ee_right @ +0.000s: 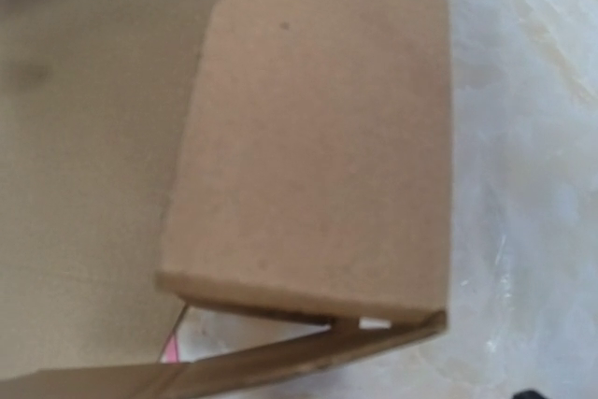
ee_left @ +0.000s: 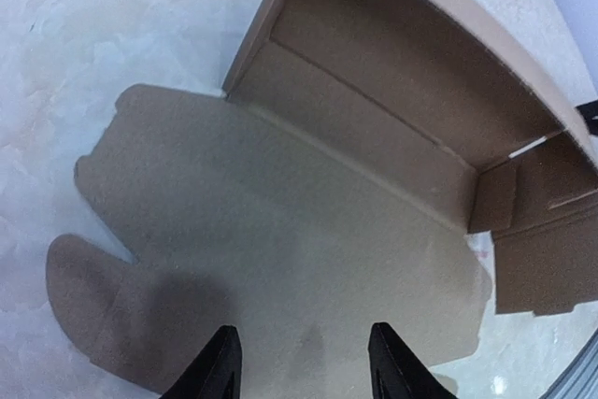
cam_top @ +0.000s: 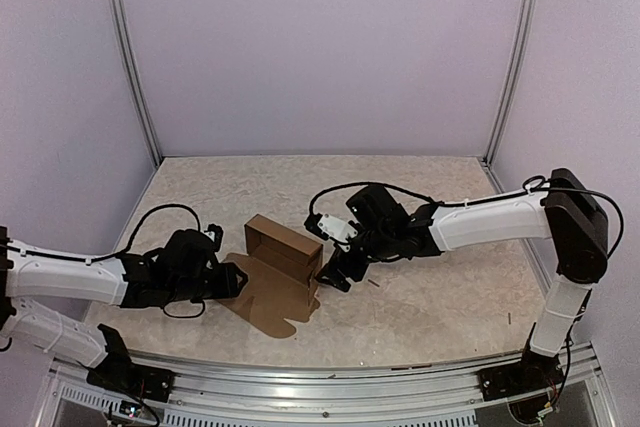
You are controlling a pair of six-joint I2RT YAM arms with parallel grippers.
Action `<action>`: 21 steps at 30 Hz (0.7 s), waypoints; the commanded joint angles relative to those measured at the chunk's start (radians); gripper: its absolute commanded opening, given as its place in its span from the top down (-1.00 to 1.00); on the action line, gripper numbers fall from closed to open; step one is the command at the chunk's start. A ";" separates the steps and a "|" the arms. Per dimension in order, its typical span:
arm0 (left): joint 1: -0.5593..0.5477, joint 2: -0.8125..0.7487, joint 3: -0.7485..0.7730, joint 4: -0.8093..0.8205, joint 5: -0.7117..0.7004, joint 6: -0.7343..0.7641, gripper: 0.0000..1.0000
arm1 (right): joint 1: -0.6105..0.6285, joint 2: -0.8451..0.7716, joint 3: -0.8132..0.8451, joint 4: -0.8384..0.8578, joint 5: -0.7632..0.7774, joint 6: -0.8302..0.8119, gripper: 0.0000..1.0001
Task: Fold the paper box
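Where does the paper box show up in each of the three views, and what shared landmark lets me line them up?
Top external: paper box just left of centre, in the lower half of the frame.
Left wrist: paper box fills most of the frame, raised walls at upper right.
Right wrist: paper box, one wall filling left and centre.
Shared landmark: the pale speckled table beside it.
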 commanded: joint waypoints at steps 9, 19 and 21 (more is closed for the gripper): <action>-0.077 0.279 0.072 -0.082 0.104 0.071 0.33 | 0.004 0.025 0.018 0.000 -0.031 0.013 -0.99; -0.199 0.516 0.244 -0.076 0.186 0.041 0.53 | -0.005 0.020 -0.008 0.043 0.071 0.027 -0.98; -0.212 0.543 0.265 -0.074 0.194 0.038 0.55 | -0.026 0.013 -0.016 0.047 0.071 0.018 -0.97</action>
